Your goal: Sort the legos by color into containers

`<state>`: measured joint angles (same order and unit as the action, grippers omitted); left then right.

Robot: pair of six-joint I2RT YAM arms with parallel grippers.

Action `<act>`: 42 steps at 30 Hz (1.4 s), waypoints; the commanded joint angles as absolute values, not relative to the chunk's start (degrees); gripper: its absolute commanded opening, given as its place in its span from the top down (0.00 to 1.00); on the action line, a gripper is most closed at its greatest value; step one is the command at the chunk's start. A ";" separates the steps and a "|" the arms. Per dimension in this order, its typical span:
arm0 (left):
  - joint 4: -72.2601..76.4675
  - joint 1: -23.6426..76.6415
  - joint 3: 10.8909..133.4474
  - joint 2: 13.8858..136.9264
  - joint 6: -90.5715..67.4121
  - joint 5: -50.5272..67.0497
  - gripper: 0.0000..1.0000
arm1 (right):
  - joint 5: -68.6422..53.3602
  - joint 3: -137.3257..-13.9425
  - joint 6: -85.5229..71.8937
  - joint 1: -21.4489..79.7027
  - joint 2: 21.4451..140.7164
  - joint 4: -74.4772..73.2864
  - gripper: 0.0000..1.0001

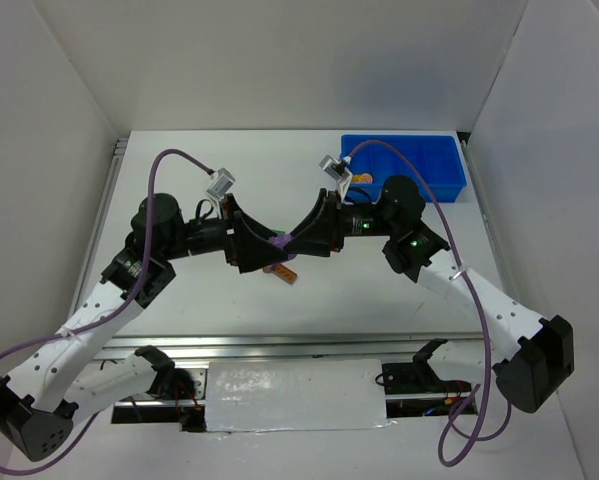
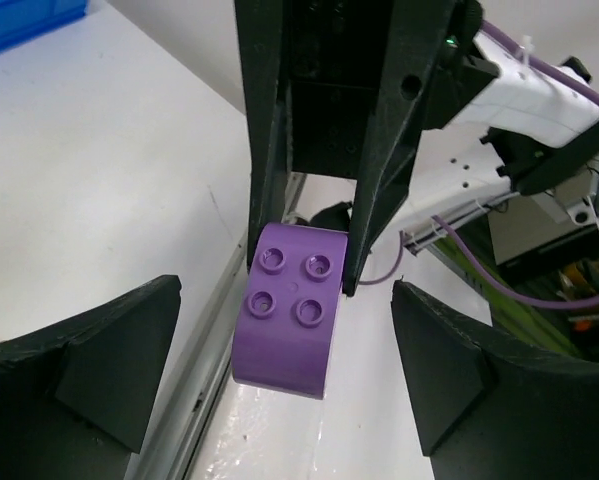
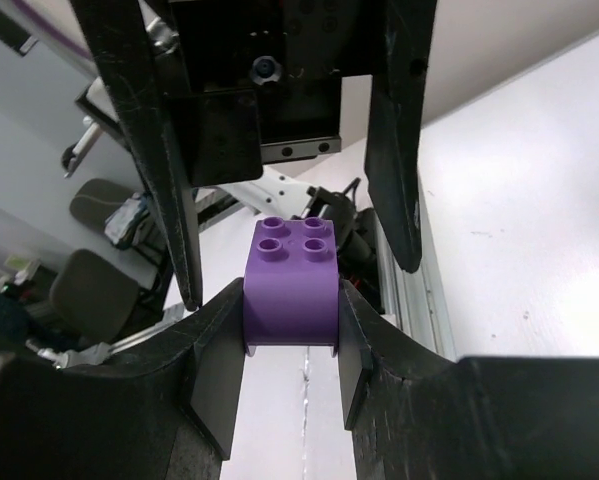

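Note:
The purple lego (image 3: 291, 290), a rounded brick with four studs, is clamped between my right gripper's (image 3: 291, 325) two fingers, above the table's middle. It also shows in the top view (image 1: 279, 242). My left gripper (image 2: 284, 305) faces the right one, wide open, its fingers (image 2: 119, 370) standing apart on either side of the purple lego (image 2: 289, 320) without touching it. A brown-orange lego (image 1: 286, 272) lies on the table just below the two grippers. The blue tray (image 1: 419, 150) stands at the far right, with a small yellow-orange piece (image 1: 362, 180) at its near left corner.
The white table (image 1: 209, 300) has a metal rail (image 1: 279, 345) along its near edge and white walls on three sides. A corner of the blue tray shows in the left wrist view (image 2: 19, 25). The purple cables (image 1: 179, 157) arch over both arms.

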<state>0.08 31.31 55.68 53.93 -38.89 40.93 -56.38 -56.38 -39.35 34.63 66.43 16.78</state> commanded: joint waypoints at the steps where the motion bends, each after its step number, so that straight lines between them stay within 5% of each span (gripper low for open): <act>1: 0.18 31.38 58.71 53.53 -36.74 37.27 0.00 | -51.78 -60.46 -32.63 35.07 64.34 8.91 1.00; 13: -15.11 31.11 63.89 53.96 -39.90 8.98 0.00 | -43.78 -56.61 -30.32 25.77 61.88 2.11 1.00; 16: -18.00 30.94 64.42 54.58 -39.46 4.05 0.00 | -36.33 -56.16 -29.19 22.25 60.65 -2.25 1.00; 20: -19.07 30.76 63.64 54.05 -38.15 4.13 0.00 | -11.49 -61.33 -25.14 18.21 63.97 -12.02 1.00; 26: -22.75 30.76 61.35 52.03 -35.34 1.95 0.01 | 5.96 -73.11 -20.66 11.00 80.31 -15.29 1.00; 42: -25.76 30.50 55.55 51.32 -35.24 -0.53 0.01 | -0.43 -106.08 -18.19 -1.49 117.76 -21.00 1.00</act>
<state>-28.34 30.74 56.18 50.81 -35.97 -1.19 1.28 -101.14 -19.29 -1.43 115.68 -18.39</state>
